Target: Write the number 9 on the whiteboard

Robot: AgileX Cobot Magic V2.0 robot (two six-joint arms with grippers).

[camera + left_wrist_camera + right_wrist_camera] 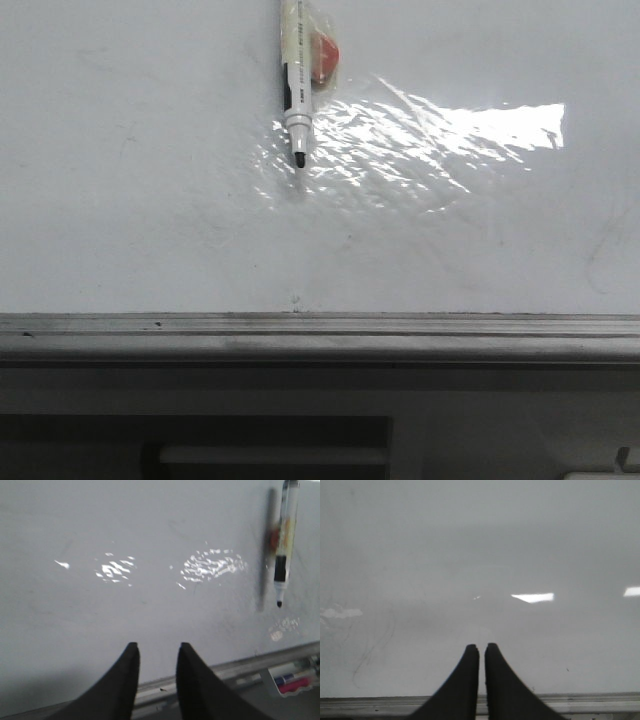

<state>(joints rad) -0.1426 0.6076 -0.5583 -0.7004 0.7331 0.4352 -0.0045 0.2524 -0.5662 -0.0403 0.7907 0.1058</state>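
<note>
Whiteboard [150,200] shows no 9 yet, only faint smudges. Marker [296,90] hangs tip-down against the board at upper centre. Left tool [157,652] is parted and empty; right tool [482,652] is nearly closed, empty. Judgement: grab the marker barrel squarely before writing. Glare patch sits beside the marker; edge strip [320,325] runs below.

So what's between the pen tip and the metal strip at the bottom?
Only bare whiteboard lies between the pen and the strip, in the front view.
</note>
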